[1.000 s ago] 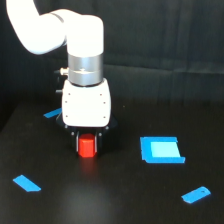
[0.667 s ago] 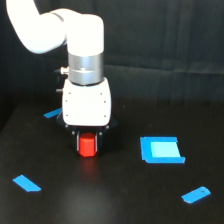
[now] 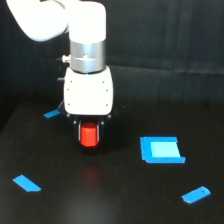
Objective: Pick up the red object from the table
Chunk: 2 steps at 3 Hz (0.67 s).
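Exterior view: pincer [image 3: 90, 136] clenched on the red object [image 3: 90, 135], block held between its fingers, lifted just clear of the bench [image 3: 110, 200]. Faint red reflection on the bench directly below the pincer.

The red object [image 3: 90, 135] has been raised off the table [image 3: 115, 200] between the fingers [image 3: 80, 132]. The gripper [image 3: 90, 134] has been carried upward in the frame, clamped on it.

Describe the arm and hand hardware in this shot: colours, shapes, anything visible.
Glossy white rounded arm links, then a silver-grey cylindrical wrist section with a small dark stub on its side. The hand has a boxy white housing and short dark fingers. No cables or markings discernible.
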Motion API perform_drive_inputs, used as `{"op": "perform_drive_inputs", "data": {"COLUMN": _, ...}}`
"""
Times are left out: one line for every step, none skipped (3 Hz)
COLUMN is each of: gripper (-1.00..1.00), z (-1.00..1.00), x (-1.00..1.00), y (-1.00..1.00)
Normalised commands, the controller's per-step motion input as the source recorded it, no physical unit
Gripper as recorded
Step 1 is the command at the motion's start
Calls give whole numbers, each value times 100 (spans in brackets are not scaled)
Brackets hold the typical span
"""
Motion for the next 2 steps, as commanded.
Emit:
{"op": "perform_drive_inputs", "data": {"gripper": -98, "z": 87, "x": 14, "y": -2}}
{"op": "perform_drive_inputs", "data": {"gripper": -98, "z": 100, "x": 22, "y": 2}}
